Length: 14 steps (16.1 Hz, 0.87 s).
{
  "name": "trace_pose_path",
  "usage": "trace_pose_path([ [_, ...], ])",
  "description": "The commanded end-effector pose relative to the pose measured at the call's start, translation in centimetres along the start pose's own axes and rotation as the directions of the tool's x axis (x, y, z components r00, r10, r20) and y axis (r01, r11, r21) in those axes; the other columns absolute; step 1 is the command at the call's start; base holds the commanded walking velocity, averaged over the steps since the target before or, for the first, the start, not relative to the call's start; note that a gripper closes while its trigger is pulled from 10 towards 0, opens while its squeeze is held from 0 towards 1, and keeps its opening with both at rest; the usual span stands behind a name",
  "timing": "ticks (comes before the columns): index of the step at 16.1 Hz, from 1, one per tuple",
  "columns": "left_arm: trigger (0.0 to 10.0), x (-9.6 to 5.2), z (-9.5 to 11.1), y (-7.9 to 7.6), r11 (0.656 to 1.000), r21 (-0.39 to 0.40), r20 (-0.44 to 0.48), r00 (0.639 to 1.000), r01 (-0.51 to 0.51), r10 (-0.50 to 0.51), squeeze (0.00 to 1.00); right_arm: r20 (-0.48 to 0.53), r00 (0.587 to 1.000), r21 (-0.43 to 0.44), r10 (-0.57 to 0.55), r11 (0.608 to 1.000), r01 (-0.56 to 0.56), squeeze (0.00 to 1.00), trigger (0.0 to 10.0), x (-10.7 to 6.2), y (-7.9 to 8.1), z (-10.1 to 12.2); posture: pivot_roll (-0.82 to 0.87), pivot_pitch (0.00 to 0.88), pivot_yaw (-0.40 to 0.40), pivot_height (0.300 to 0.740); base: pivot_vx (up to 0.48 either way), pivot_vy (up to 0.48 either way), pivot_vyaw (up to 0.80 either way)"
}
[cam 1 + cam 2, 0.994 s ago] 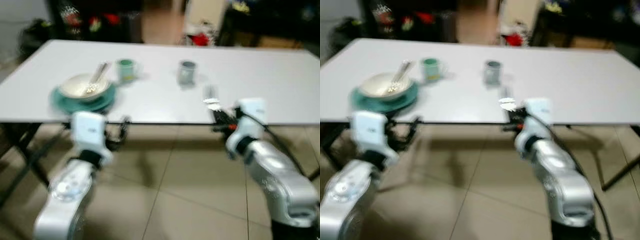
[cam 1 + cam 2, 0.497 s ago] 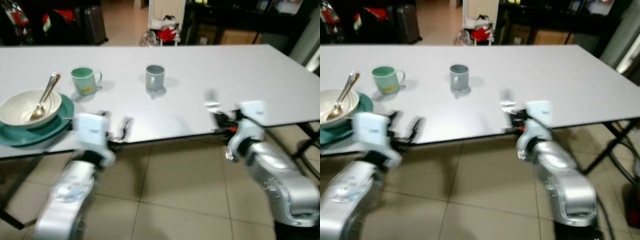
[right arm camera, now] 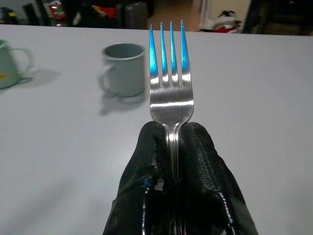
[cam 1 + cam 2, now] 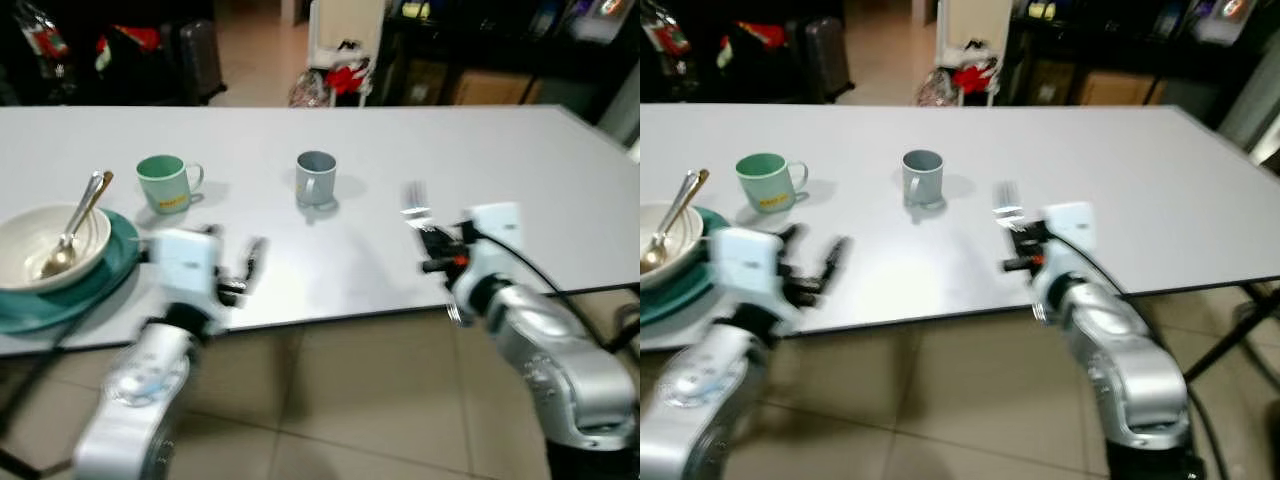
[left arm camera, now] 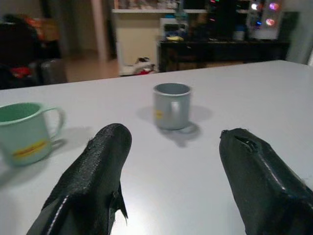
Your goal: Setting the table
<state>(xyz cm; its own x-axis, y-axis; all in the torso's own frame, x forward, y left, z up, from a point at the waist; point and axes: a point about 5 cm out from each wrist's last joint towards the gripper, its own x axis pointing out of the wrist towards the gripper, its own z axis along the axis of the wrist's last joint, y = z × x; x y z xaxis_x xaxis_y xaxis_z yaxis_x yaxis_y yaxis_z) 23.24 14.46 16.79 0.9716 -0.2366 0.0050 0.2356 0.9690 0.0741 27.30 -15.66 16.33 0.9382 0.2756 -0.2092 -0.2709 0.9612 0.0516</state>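
Note:
My right gripper is shut on a silver fork, tines pointing away from me, held well above the white table near its front edge. A grey mug stands beyond it to the left, and a green mug further left. A white bowl with a spoon in it rests on a teal plate at the table's left. My left gripper is open with nothing between its fingers, well above the table's front edge.
Tiled floor lies before the table. Dark furniture and red items stand behind the far edge. Bare tabletop stretches to the right of the fork. A black cable runs along my right arm.
The camera has shifted, so the table now sits nearer and more to the left in view. Both grippers have come a little further over the table's front edge. The fork stays held.

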Motion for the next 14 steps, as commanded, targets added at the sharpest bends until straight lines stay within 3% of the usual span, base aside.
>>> trace_pose_path([
  [1, 10.0, -0.2, 0.2, 0.7, 1.0, 0.019, 0.01, 1.0, -0.022, 0.022, 0.0, 0.017, 1.0, -0.006, 0.027, 1.0, -0.027, 0.0, 10.0, 0.1, 0.7, 0.4, -0.06, 0.0, -0.048, 0.74, 0.36, 0.0, 0.0],
  [9, 10.0, 0.1, 0.1, 0.4, 1.0, 0.015, 0.015, 1.0, -0.018, 0.018, 0.0, -0.012, 0.999, -0.045, 0.048, 0.998, -0.048, 0.0, 10.0, 0.3, 0.7, 0.1, -0.06, 0.0, -0.056, 0.74, 0.36, 0.0, 0.0],
  [14, 10.0, -0.1, -0.2, 0.4, 0.999, 0.029, -0.009, 1.0, 0.017, -0.016, 0.0, -0.178, 0.984, -0.118, 0.019, 0.992, -0.041, 0.0, 10.0, 1.0, -0.7, -1.5, -0.06, 0.0, -0.047, 0.74, 0.061, 0.0, 0.0],
])
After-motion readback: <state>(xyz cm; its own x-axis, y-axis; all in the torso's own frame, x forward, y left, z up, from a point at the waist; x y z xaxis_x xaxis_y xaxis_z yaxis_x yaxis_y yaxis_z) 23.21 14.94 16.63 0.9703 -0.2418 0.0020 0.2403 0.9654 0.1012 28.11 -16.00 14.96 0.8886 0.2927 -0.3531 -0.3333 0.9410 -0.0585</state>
